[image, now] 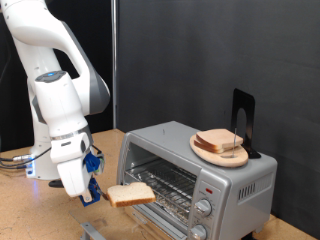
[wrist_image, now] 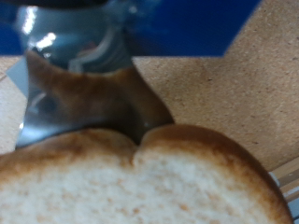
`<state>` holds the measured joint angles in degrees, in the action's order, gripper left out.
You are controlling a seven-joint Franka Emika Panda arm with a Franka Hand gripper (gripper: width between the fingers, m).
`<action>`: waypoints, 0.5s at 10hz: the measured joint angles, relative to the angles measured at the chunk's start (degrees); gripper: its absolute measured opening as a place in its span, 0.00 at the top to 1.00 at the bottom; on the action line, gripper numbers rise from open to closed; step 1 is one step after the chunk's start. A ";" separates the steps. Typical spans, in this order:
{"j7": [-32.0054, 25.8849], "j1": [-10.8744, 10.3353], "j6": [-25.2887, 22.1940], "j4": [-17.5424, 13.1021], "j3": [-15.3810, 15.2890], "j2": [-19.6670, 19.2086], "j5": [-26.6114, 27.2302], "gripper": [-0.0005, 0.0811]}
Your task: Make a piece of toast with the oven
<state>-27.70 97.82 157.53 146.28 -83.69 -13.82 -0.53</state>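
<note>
My gripper (image: 100, 192) is shut on a metal spatula carrying the piece of toast (image: 131, 194), a pale slice with a brown crust, and holds it level above the table. The slice hangs just in front of the open mouth of the silver oven (image: 196, 176), near the wire rack (image: 166, 183). The oven door does not show clearly. In the wrist view the piece of toast (wrist_image: 140, 182) fills the lower part of the picture, its crust edge resting on the metal spatula (wrist_image: 56, 93). Two round knobs (image: 203, 208) and a small red light sit on the oven's front at the exterior view's right.
A round wooden plate (image: 205, 152) with more stacked bread slices (image: 221, 142) lies on the oven's top, beside a black upright stand (image: 244, 120). The wooden table (image: 30, 215) stretches to the exterior view's left. A dark curtain hangs behind.
</note>
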 joint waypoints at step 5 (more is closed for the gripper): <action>-11.02 16.03 -8.60 -1.30 -11.70 -2.76 -5.97 0.50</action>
<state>-38.72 113.85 148.93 144.98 -95.39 -16.58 -6.50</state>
